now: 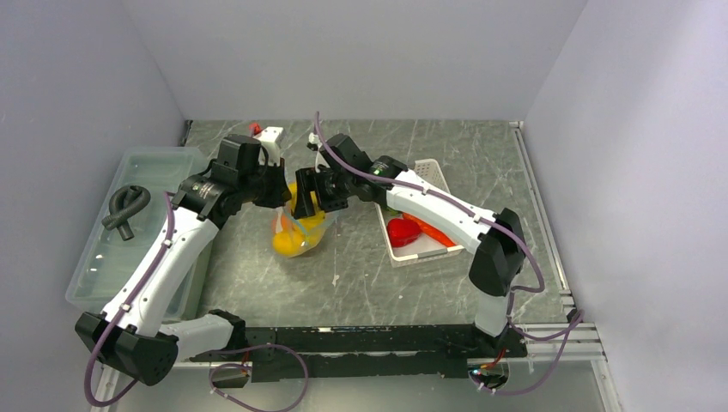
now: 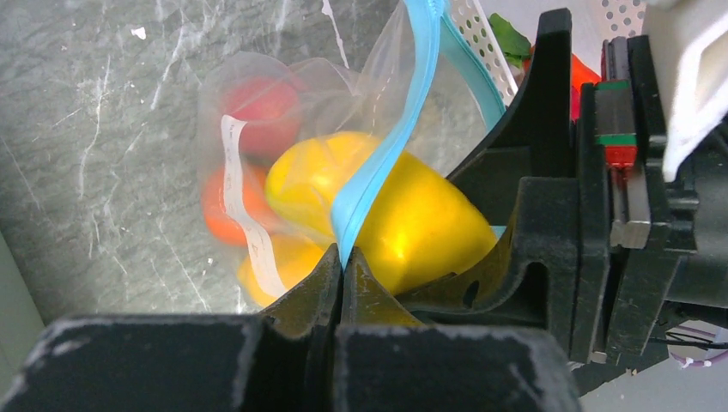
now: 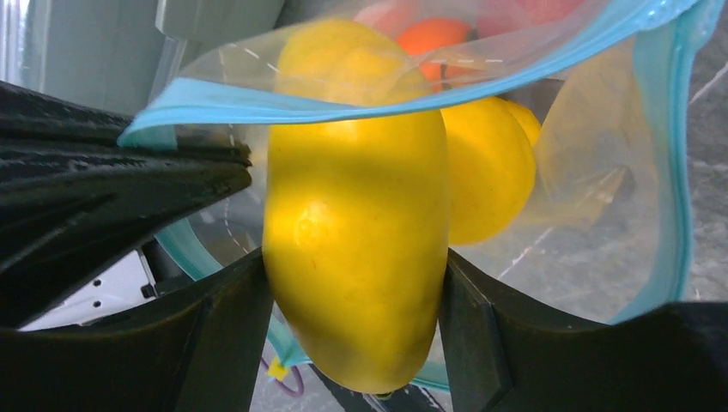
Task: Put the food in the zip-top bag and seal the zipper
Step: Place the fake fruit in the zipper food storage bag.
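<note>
The clear zip-top bag (image 1: 300,233) hangs over the left part of the table. My left gripper (image 2: 342,266) is shut on its teal-blue zipper (image 2: 403,112) and holds one side of the mouth up. Inside the bag lie a red piece (image 2: 262,103), an orange fruit (image 2: 219,206) and another yellow fruit (image 3: 489,163). My right gripper (image 3: 356,287) is shut on a large yellow fruit (image 3: 356,240), both fingers pressed against its sides. The fruit sits in the open mouth, under the upper zipper edge (image 3: 343,107). In the top view the two grippers meet above the bag.
A white perforated basket (image 1: 432,168) to the right holds a red pepper (image 1: 401,232) and an orange carrot (image 1: 439,234). A large translucent bin (image 1: 112,257) with a black hose (image 1: 126,209) on it stands at the left edge. Walls enclose the table.
</note>
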